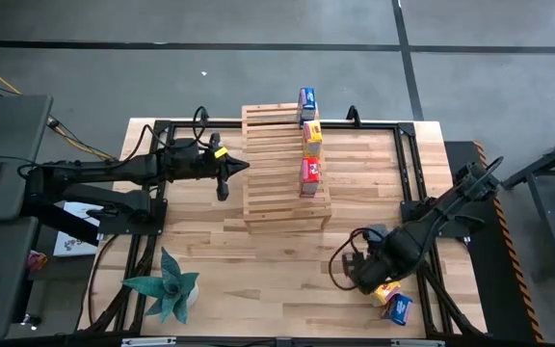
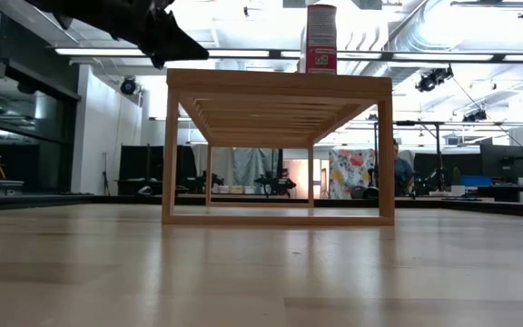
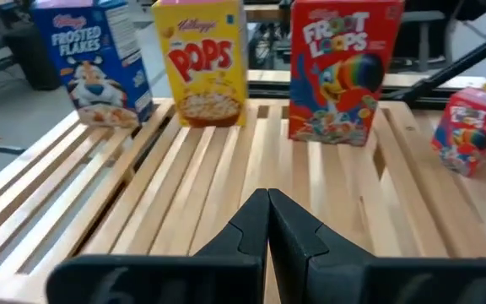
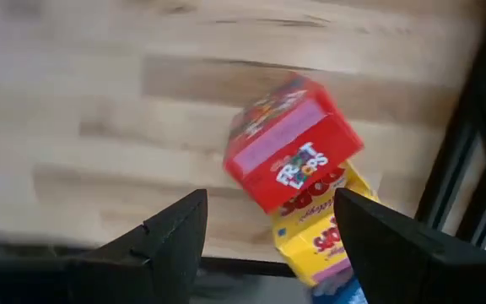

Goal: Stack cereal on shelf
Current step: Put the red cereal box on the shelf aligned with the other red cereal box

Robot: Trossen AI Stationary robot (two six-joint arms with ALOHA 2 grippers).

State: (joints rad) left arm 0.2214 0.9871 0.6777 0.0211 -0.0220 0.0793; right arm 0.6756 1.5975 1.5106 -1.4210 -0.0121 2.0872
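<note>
The light-wood slatted shelf (image 1: pixel 285 169) stands mid-table. Along its right side three cereal boxes stand upright: blue (image 3: pixel 99 67), yellow (image 3: pixel 205 63) and red (image 3: pixel 340 72). My left gripper (image 3: pixel 268 203) is shut and hovers over the shelf's left edge (image 1: pixel 224 173), touching nothing. By the table's near right corner, a second red box (image 4: pixel 292 154) lies tilted on a yellow box (image 4: pixel 319 241), with a blue one (image 1: pixel 400 308) beside them. My right gripper (image 4: pixel 270 198) is open above that pile, one finger on either side of the red box and apart from it.
A teal plant (image 1: pixel 167 284) stands near the table's near left corner. A black frame (image 1: pixel 408 164) runs around the work area, close to the pile of boxes. Bare tabletop (image 1: pixel 277 260) lies between the shelf and the near edge.
</note>
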